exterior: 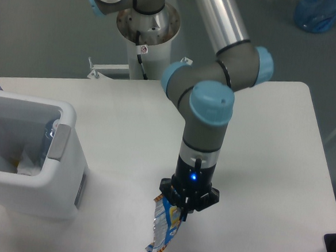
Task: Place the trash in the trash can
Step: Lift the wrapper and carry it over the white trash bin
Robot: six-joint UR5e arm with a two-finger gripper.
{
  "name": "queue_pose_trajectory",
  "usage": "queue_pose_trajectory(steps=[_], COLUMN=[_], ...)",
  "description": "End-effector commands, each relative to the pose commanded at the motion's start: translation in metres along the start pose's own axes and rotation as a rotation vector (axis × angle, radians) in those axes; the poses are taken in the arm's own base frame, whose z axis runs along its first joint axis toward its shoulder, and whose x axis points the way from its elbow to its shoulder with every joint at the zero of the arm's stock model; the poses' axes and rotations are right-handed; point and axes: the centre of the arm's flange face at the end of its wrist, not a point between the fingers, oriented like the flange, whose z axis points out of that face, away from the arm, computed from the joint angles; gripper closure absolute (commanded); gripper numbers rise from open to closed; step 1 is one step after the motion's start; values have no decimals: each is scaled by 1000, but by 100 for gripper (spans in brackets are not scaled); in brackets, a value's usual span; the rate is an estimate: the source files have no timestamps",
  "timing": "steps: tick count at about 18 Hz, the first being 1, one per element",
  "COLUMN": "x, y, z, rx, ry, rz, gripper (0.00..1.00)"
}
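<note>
Wrapper (163, 232) hangs pinched beneath hand (184, 211).

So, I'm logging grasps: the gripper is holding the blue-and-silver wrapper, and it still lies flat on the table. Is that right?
Not quite. The gripper does hold the blue-and-silver wrapper, but the wrapper is not lying flat: the camera view shows it dangling lengthwise below the fingers, apparently lifted off the table. The trash can stands off to the side.
</note>
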Motion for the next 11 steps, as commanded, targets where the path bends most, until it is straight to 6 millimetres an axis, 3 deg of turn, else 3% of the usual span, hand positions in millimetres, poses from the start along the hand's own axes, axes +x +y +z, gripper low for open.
queue_pose_trajectory(steps=[7, 9, 11], x=[72, 109, 128], y=[-46, -57, -59], z=[-119, -138, -158], rx=[202, 242, 279], ry=[60, 110, 156], rz=[-11, 48, 77], gripper=[100, 100, 100])
